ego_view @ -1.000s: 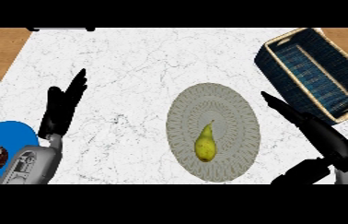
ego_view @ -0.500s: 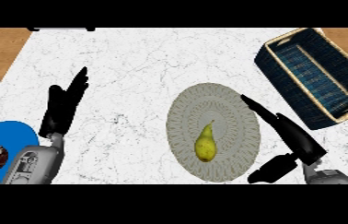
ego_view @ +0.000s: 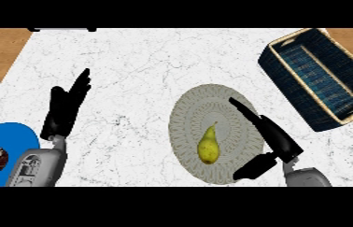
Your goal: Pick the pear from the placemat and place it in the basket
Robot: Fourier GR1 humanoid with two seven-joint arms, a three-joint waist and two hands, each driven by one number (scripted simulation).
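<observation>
- The pear (ego_view: 208,145) is seen lying on the round grey placemat (ego_view: 196,104), in its nearer half, with the stem end pointed away from the robot. It has not yet been lifted.
- The right hand (ego_view: 277,141) is held open over the placemat's right part. Its fingers are stretched straight toward the far rim and its thumb is spread out low, near the mat's near edge.
- The pear is found just beside this hand, to its left, facing the gap between fingers and thumb. No contact can be made out. The wide spread is judged to be kept so that the fruit can be taken in from the side before anything is closed.
- The basket (ego_view: 286,93) is set at the counter's far right corner, well apart from the mat, with its open top facing up. It sits on the right hand's side, which is probably why that hand is used.
- The left hand (ego_view: 66,110) is rested open at the left, fingers up, beside a blue plate (ego_view: 17,137) cut off by the edge.
- The step in hand is judged to be the approach. The grasp, the lift and the carry to the basket are all left to be done.
- A round, tapered fruit may be rolled aside if it is nudged before it is enclosed.
</observation>
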